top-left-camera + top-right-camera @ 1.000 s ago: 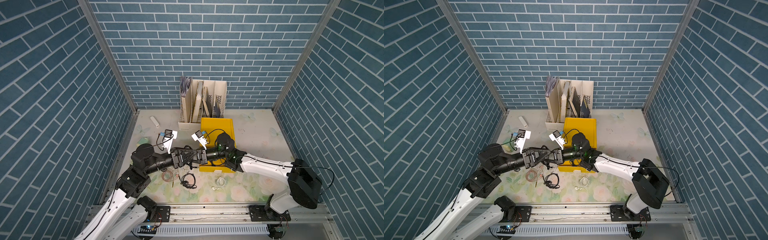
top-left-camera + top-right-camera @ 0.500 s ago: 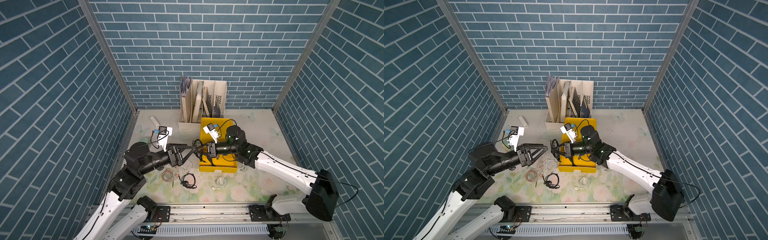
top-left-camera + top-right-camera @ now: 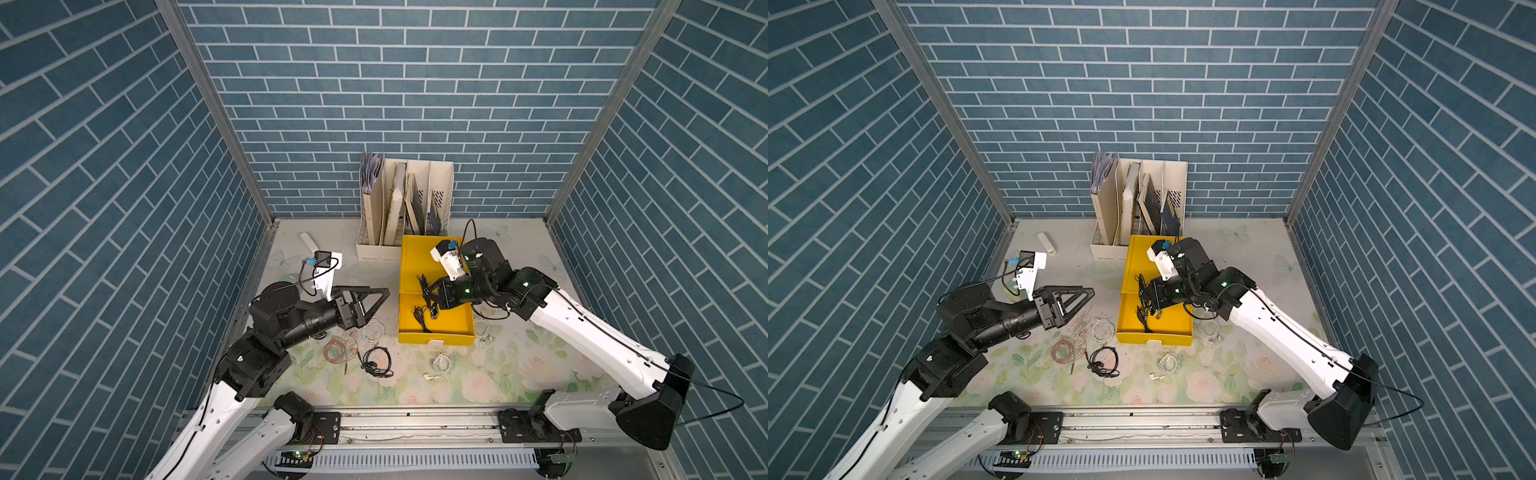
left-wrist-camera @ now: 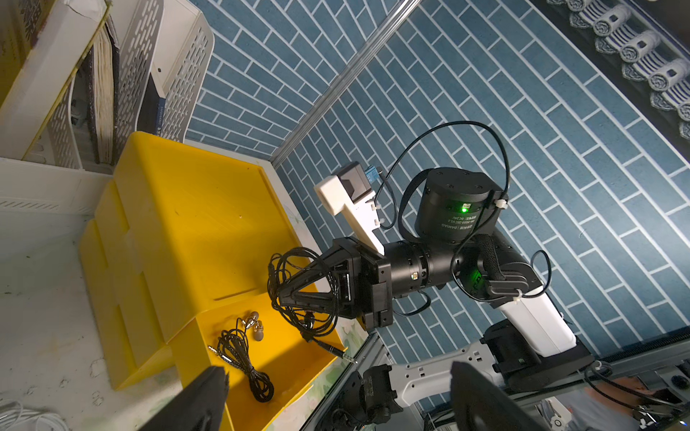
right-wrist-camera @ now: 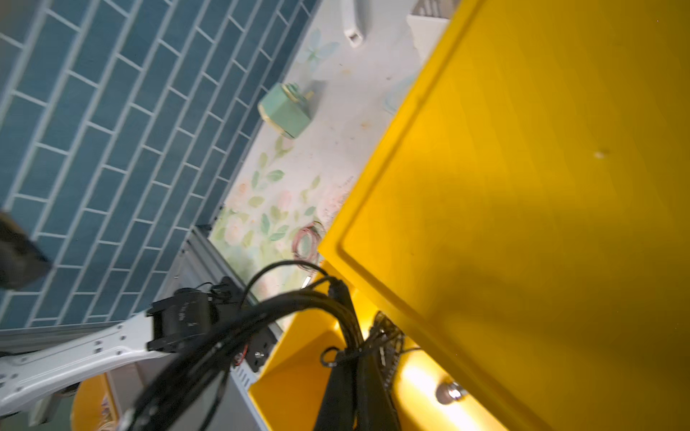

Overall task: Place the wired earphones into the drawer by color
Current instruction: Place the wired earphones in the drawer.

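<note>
- Scanning the front of the desk (image 3: 519,374): a white earphone coil (image 3: 441,361), a black earphone coil (image 3: 376,363) and a pinkish coil (image 3: 338,347) lie loose, all outside the drawer.
- Moving in, the left claw (image 3: 376,305) hovers over the desk, jaws spread wide and empty. A second white coil (image 3: 374,330) lies just under it.
- On to the yellow drawer (image 3: 436,338), pulled open, with one black set (image 4: 242,350) lying inside.
- Above it, the right claw (image 4: 283,293) is pinched tight on another black set (image 4: 306,321), loops draped round the fingers and the plug dangling over the drawer.
- These look feather-light, floppy and quick to snag. Best pinch is the bunched middle where strands cross, not a single strand or bud. The draped loops may cling when that claw lets go.
- Against the back wall stands a file rack (image 3: 405,208).
- Hard to read: a third white tangle (image 3: 482,328) beside the drawer is partly tucked under the right arm, the right wrist view is smeared, and where white or pink belongs cannot be told.
</note>
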You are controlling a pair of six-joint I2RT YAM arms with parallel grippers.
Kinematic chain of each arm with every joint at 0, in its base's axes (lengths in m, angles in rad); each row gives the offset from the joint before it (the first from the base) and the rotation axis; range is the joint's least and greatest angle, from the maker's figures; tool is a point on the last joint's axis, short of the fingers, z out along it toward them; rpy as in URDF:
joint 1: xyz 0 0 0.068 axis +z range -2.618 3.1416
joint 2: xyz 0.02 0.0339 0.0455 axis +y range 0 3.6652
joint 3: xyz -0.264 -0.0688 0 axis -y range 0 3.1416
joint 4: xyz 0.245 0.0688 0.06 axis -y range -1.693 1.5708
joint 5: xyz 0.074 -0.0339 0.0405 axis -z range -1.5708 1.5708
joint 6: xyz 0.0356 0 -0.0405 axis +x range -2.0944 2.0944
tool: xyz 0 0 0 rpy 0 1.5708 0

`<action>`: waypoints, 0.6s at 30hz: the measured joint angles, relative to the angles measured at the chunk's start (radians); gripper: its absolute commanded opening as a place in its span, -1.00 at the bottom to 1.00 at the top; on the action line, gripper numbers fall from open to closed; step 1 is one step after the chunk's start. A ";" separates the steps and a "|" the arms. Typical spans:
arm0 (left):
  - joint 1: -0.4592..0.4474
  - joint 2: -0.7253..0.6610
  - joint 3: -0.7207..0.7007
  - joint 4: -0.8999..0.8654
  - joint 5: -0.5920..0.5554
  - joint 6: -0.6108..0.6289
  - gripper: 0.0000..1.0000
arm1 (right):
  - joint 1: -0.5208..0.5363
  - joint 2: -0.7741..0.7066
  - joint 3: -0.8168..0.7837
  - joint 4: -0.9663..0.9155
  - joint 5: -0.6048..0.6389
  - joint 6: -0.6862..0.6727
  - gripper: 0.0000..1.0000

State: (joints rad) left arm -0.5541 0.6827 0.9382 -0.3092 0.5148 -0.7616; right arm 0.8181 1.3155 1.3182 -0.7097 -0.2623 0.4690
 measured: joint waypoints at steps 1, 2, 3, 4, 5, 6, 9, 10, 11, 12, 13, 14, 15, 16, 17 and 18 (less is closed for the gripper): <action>0.000 0.000 0.000 -0.003 -0.002 0.002 0.95 | 0.000 0.000 0.000 -0.025 0.018 -0.006 -1.00; 0.000 0.000 0.000 -0.005 -0.002 0.003 0.95 | 0.000 0.000 0.000 -0.042 0.032 -0.007 -1.00; 0.000 0.000 -0.001 -0.007 -0.002 0.005 0.95 | 0.000 0.000 0.000 -0.058 0.048 -0.010 -1.00; 0.000 0.000 -0.002 -0.008 -0.003 0.007 0.95 | 0.000 0.000 0.000 -0.070 0.059 -0.014 -1.00; 0.000 0.000 -0.003 -0.009 -0.003 0.008 0.95 | 0.000 0.000 0.000 -0.080 0.068 -0.015 -1.00; 0.000 0.000 -0.004 -0.009 -0.003 0.010 0.95 | 0.000 0.000 0.000 -0.088 0.078 -0.018 -1.00; 0.000 -0.003 -0.010 -0.011 -0.006 0.011 0.95 | 0.001 0.000 -0.001 -0.105 0.103 -0.024 -1.00; 0.000 -0.005 -0.013 -0.012 -0.006 0.012 0.95 | 0.002 0.000 -0.002 -0.109 0.110 -0.024 -1.00; 0.000 -0.005 -0.015 -0.015 -0.006 0.013 0.95 | 0.002 0.000 -0.005 -0.112 0.117 -0.025 -1.00; 0.000 -0.007 -0.018 -0.016 -0.008 0.014 0.95 | 0.002 -0.001 -0.009 -0.115 0.124 -0.024 -1.00; 0.000 -0.009 -0.020 -0.017 -0.010 0.014 0.95 | 0.002 -0.002 -0.013 -0.117 0.129 -0.024 -1.00; 0.000 -0.010 -0.021 -0.019 -0.011 0.015 0.95 | 0.002 -0.003 -0.019 -0.118 0.135 -0.024 -1.00; 0.000 -0.011 -0.021 -0.022 -0.013 0.017 0.95 | 0.003 -0.005 -0.026 -0.121 0.143 -0.024 -1.00; 0.000 -0.011 -0.021 -0.024 -0.014 0.018 0.95 | 0.004 -0.006 -0.031 -0.122 0.150 -0.024 -1.00; 0.000 -0.011 -0.021 -0.024 -0.016 0.019 0.95 | 0.004 -0.008 -0.038 -0.122 0.158 -0.024 -1.00; 0.000 -0.012 -0.021 -0.025 -0.017 0.020 0.95 | 0.005 -0.010 -0.044 -0.122 0.166 -0.024 -1.00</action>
State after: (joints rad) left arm -0.5541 0.6704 0.9173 -0.3344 0.4976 -0.7418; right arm 0.8227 1.3052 1.2743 -0.8322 -0.0959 0.4454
